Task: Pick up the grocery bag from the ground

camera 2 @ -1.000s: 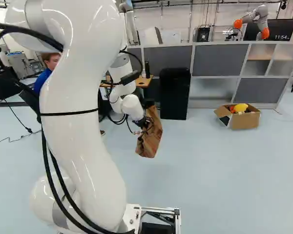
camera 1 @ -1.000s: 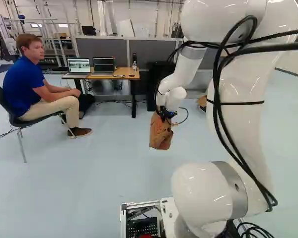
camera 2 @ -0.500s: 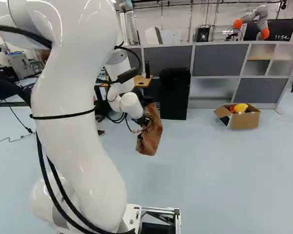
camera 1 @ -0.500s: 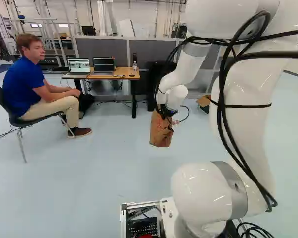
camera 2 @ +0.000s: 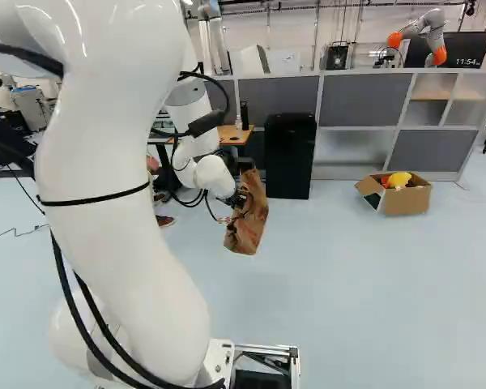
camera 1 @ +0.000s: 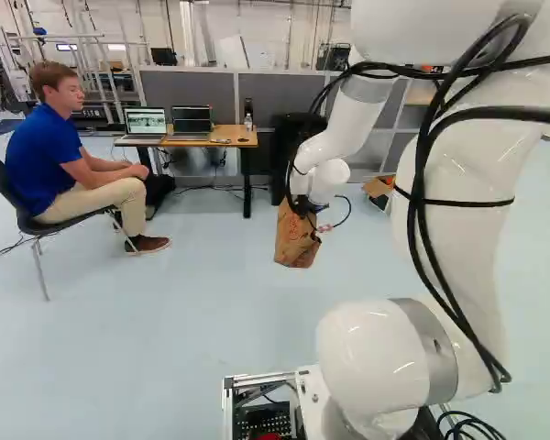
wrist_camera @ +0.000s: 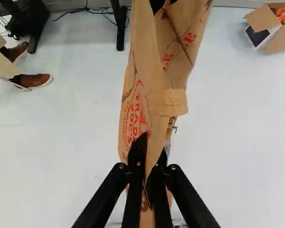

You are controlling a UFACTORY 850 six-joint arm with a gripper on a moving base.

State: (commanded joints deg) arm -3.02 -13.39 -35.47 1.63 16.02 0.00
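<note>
My gripper (camera 2: pixel 238 198) is beyond the arm's far end in the right base view, with the brown paper grocery bag (camera 2: pixel 248 227) hanging tilted below it. In the left base view the bag (camera 1: pixel 295 242) shows left of the arm's big links, its top partly behind the gripper (camera 1: pixel 304 207). Seen from the wrist, both black fingers of the gripper (wrist_camera: pixel 151 154) press a creased fold of the bag (wrist_camera: pixel 137 102) from two sides. The bag's crumpled paper, with red print, stretches out ahead of the fingers.
A cardboard box (camera 2: pixel 407 200) with colourful items stands on the floor by the grey shelving (camera 2: pixel 355 150). A black bin (camera 2: pixel 290 156) and a desk (camera 1: pixel 198 137) are behind the bag. A seated person is at the left base view's left. Another robot (camera 2: pixel 425 32) stands far back.
My arm's large links have swung outward, right in the left base view and left in the right one. The held bag has risen slightly in both views. The base has stayed put.
</note>
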